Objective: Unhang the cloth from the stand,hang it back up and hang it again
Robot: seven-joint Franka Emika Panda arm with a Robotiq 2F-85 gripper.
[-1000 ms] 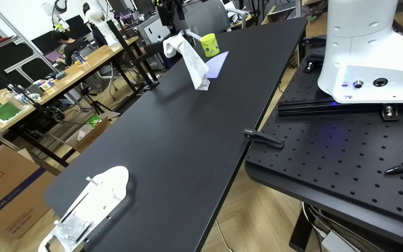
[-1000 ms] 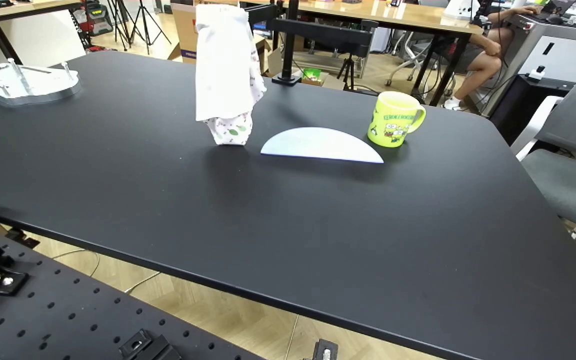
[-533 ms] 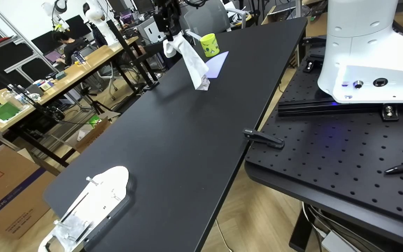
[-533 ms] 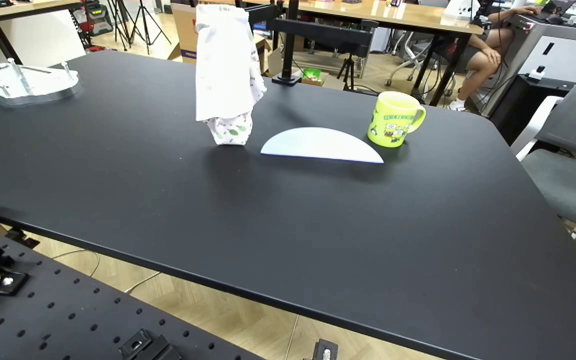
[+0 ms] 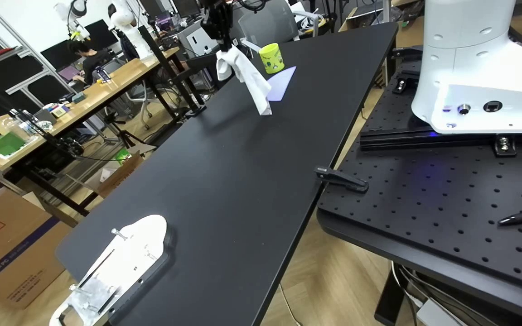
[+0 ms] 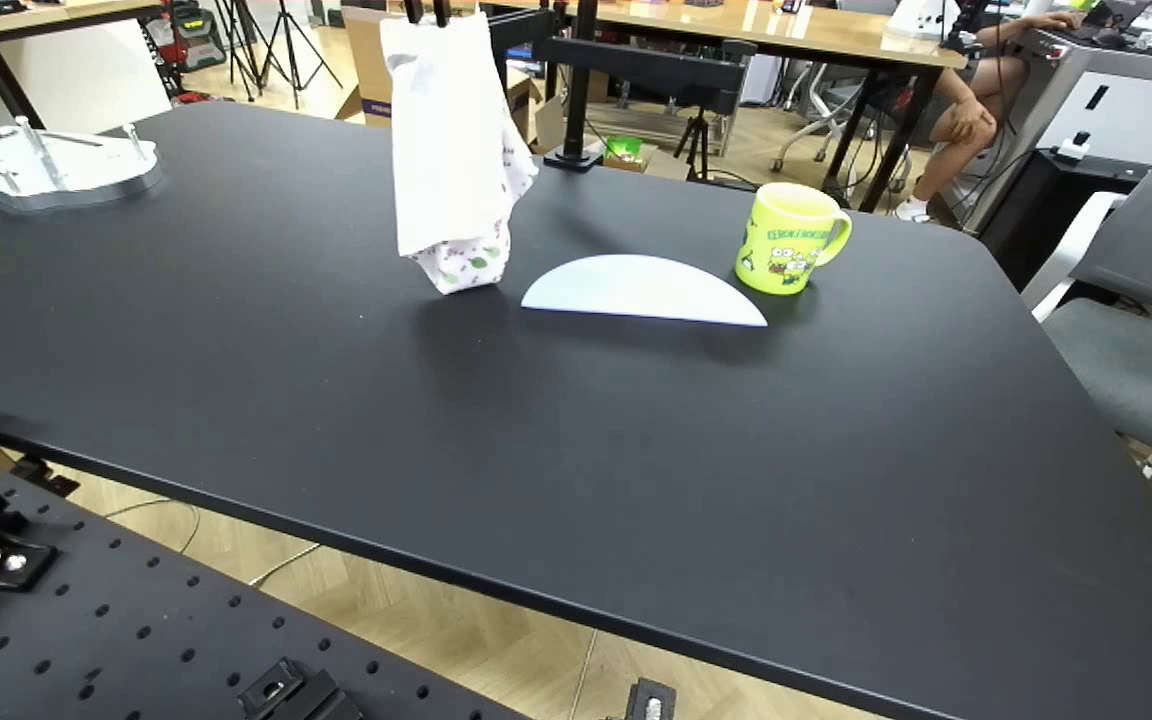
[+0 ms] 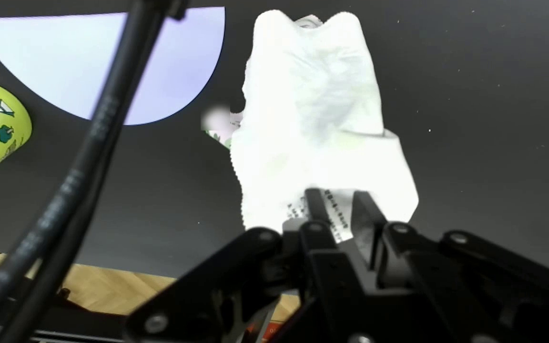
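Note:
The white cloth (image 5: 244, 72) drapes upright over the table in both exterior views. A floral-printed patch (image 6: 471, 265) shows at its foot. The stand is hidden; what bears the cloth up cannot be made out. Over the top of the cloth (image 6: 451, 150), my gripper (image 6: 428, 15) points down. In the wrist view the gripper (image 7: 339, 191) is partly drawn in, with a clear gap between its fingers (image 7: 316, 205). Printed, shaded fabric of the cloth (image 7: 293, 157) fills that gap; the fingertips overlap the top fold, and firm contact cannot be told.
A yellow-green mug (image 6: 784, 245) and a pale half-disc (image 6: 641, 290) lie close beside the cloth. A flat white plate with metal pegs (image 5: 120, 267) rests at the table's far end. A black post (image 6: 573, 120) rises behind the cloth, at the table edge.
My gripper has come down to the top of the cloth and its fingers have drawn closer together. The cloth has twisted slightly: its top dipped and its foot shifted and tilted.

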